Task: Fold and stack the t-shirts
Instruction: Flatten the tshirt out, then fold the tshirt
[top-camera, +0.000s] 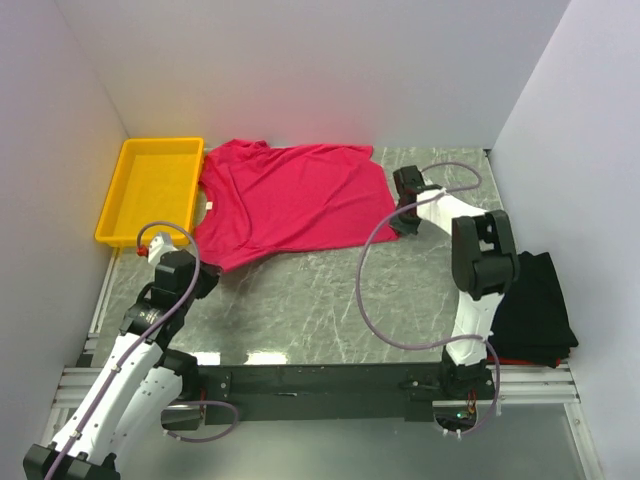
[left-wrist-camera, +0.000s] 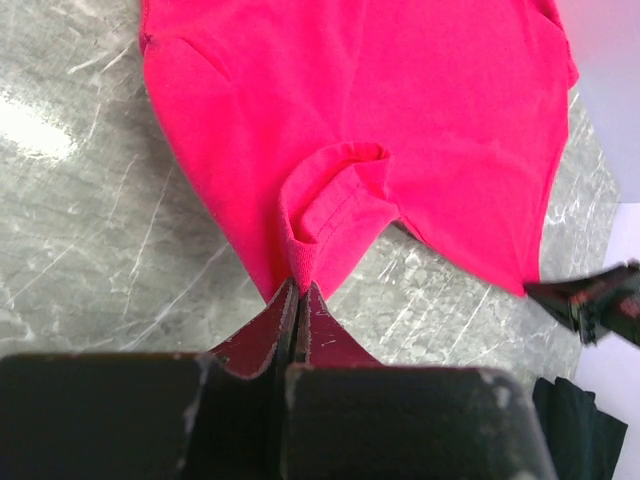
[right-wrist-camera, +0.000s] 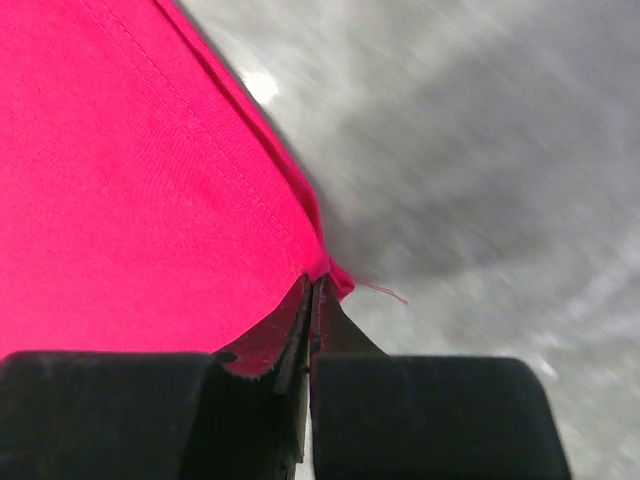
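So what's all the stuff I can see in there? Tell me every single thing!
pink t-shirt: one, crimson-pink, spread out at the back of the table
black t-shirt: one, black, lying at the table's right edge
tray: one, yellow, back left corner, beside the pink t-shirt
table: one, grey marbled, under it all
left arm: one, white and black, near left
right arm: one, white and black, near right
left gripper: one, dark, shut on the pink t-shirt's left edge
right gripper: one, dark, shut on its right corner
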